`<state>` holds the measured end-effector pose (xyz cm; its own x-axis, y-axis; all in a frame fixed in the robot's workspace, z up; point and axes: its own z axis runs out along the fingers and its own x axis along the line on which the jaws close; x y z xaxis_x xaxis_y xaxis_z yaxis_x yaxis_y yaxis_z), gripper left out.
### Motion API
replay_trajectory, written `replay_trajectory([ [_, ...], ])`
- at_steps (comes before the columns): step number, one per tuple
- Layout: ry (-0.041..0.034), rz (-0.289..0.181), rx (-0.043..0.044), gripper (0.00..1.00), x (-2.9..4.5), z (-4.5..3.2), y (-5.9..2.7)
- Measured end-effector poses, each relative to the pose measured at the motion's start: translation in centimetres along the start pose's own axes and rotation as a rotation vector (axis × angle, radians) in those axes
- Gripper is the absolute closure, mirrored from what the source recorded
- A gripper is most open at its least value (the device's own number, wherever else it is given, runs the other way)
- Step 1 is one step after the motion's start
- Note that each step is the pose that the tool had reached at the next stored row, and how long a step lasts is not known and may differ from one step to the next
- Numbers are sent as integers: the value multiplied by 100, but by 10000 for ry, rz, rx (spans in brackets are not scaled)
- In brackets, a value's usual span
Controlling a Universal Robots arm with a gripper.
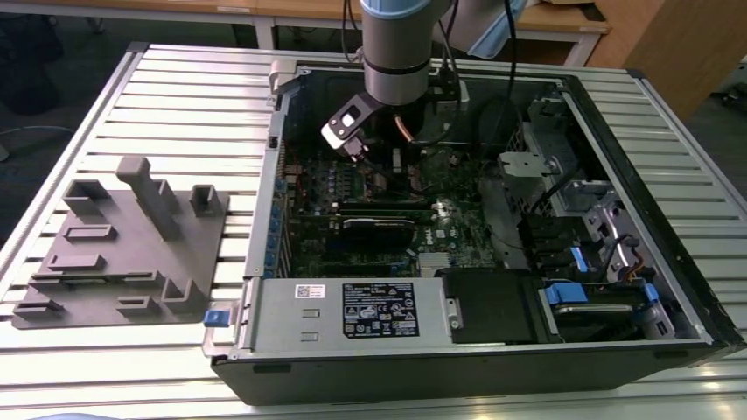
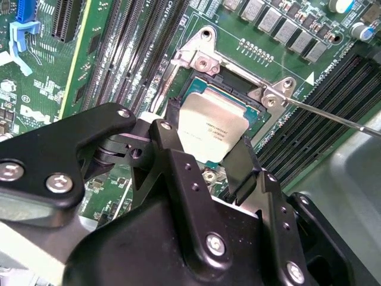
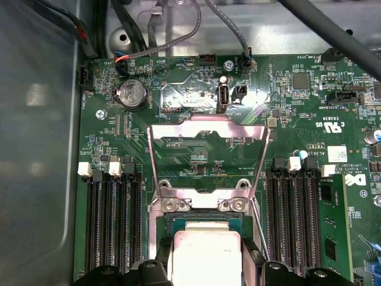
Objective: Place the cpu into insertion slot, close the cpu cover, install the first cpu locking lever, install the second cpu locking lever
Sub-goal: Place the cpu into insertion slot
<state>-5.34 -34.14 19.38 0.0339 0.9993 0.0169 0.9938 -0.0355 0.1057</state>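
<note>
Here, open cpu cover (image 3: 208, 126) beside cpu (image 3: 205, 259).

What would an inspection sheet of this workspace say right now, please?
Surface: slatted metal table, carrying an open computer case.
Job's things: cpu at the insertion slot; cpu cover standing open; locking lever unlatched.
Clutter: grey fixture block on the exterior view's left.
End effector: shut on the cpu from both sides.
Cables: thick black cable crossing the case.
Surroundings: wooden furniture behind.
</note>
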Motion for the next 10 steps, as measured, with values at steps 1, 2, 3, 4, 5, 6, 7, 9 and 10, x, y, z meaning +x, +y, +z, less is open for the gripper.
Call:
replay_trajectory([
  [1,7,1,-1,46,0,4,0],
  [2,11,1,1,46,0,8,-1],
  [3,14,2,5,46,-1,12,-2],
  [4,17,2,6,46,-2,16,-3],
  [5,22,3,7,46,-2,19,-3],
  [6,31,3,6,46,-2,22,-4],
  [7,51,4,4,46,-1,27,-4],
  [9,56,5,5,46,-1,31,-4],
  [10,56,5,6,46,-1,32,-4],
])
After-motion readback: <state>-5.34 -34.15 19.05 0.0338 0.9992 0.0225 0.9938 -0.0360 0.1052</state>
